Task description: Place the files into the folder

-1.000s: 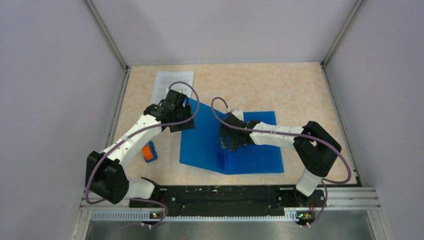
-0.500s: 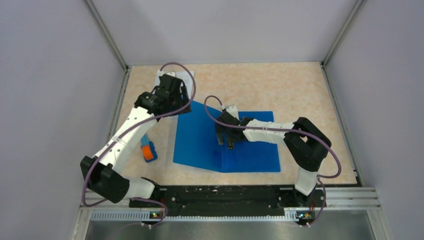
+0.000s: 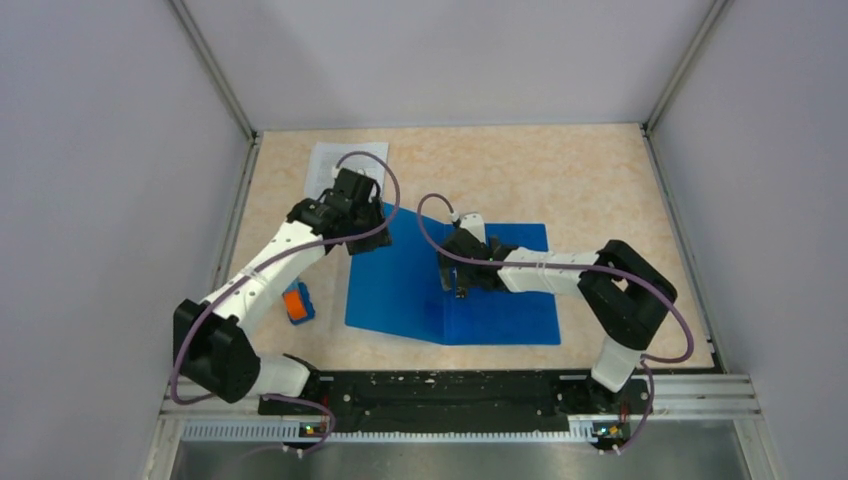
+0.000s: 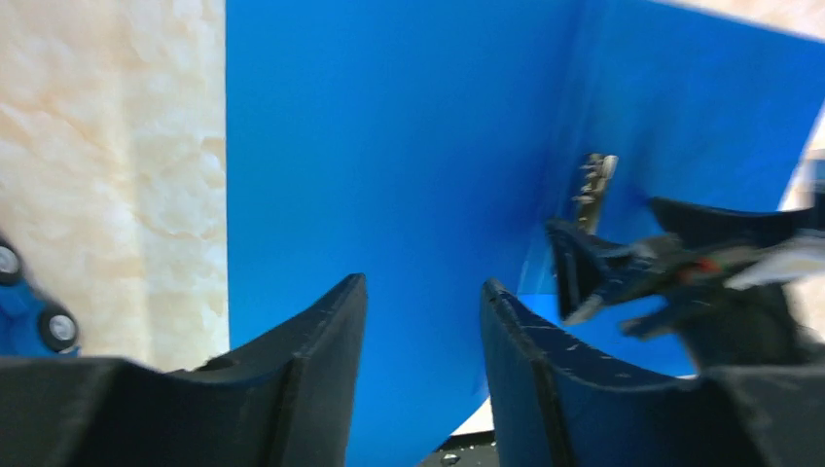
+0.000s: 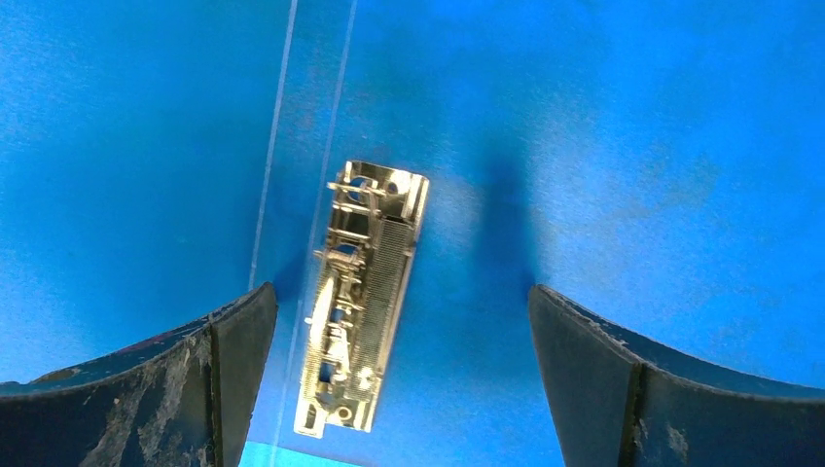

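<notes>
- Top external: the blue folder [image 3: 500, 312] lies open on the tabletop [image 3: 600, 180], under both arms. The left gripper [image 3: 360, 232] hangs over its far left corner. The files [image 3: 335, 160] lie just beyond those jaws, outside the folder and partly hidden by the wrist. The right gripper [image 3: 461, 283] hovers above the spine. If the left jaws reach past the corner for the sheets, they may catch the cover and drag the folder away.
- Left wrist: the left gripper [image 4: 423, 287] has its jaws parted with nothing between them. The folder [image 4: 389, 146] cover is below and ahead, and the metal clip [image 4: 593, 190] is further ahead, near the right gripper [image 4: 671, 282]. The files are out of this view. Thin paper lying flat on the tabletop may slip or crumple under a pinch.
- Right wrist: the right gripper [image 5: 401, 289] has its jaws wide apart and empty. The metal clip [image 5: 365, 302] sits below, between them, on the folder [image 5: 632, 146]. An off-centre descent may shove the clip rather than work it, or shift the folder.
</notes>
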`<state>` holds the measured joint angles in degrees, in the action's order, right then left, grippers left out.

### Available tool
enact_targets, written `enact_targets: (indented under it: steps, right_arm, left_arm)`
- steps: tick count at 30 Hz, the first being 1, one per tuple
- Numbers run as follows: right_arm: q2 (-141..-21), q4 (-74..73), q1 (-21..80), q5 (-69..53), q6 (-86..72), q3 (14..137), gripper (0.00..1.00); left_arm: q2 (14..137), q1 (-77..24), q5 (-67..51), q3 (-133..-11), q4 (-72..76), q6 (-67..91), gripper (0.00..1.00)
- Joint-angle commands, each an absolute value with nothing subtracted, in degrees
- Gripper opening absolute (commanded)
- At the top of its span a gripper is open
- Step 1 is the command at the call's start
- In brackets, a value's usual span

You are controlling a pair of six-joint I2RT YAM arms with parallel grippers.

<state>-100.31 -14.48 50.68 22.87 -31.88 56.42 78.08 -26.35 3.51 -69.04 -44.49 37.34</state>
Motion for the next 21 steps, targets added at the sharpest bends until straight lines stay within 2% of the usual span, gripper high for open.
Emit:
enact_targets:
  steps: [1,7,17,21]
  right_arm:
    - [-98.58,-17.52,47.53,19.73,-30.17,49.87,0.98]
    - [-93.06,-14.32,46.40,16.14,-29.12,46.55,0.90]
    - [-91.63,-10.32,45.87,11.72,-28.06,42.32,0.55]
    - [-90.30,-9.88,45.83,9.47,-27.85,41.31,0.50]
  left_arm:
    - [79.23,-26.95,1.00,-61.36,-38.01,41.98,0.49]
    - [83.51,-29.94,3.48,-53.58,-32.03,44.16,0.47]
    - [90.69,-36.79,13.51,-48.26,-30.90,53.98,0.44]
    - [90.23,-40.72,18.09,-47.48,-32.84,58.76,0.44]
